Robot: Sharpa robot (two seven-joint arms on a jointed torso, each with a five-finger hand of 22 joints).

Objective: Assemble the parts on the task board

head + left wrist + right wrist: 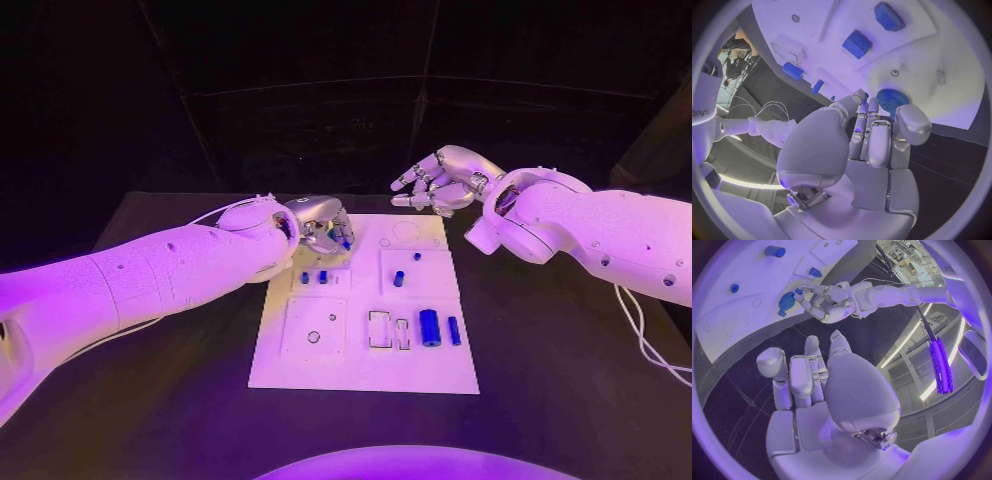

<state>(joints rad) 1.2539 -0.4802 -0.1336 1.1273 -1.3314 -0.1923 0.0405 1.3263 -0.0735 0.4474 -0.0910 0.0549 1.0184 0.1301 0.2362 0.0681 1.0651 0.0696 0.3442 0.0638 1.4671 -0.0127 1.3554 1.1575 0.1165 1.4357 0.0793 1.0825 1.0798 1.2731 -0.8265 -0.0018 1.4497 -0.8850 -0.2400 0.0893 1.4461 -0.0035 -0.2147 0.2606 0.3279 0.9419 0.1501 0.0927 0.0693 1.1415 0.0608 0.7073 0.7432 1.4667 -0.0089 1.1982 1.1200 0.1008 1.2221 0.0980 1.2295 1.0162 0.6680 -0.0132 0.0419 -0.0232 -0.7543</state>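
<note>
The left hand point(323, 224) sits over the far left corner of the board point(361, 375), its fingertips point(872, 105) near a round blue gear point(892, 99). They hold a small blue part above the board, clear of the gear. The gear lies flat on the board, directly ahead of those fingertips. The right hand point(443, 183) hovers off the board's far edge, fingers curled on nothing, well apart from the gear. The left is clearly the nearer hand. Other blue parts point(428, 327) lie toward the board's near side.
</note>
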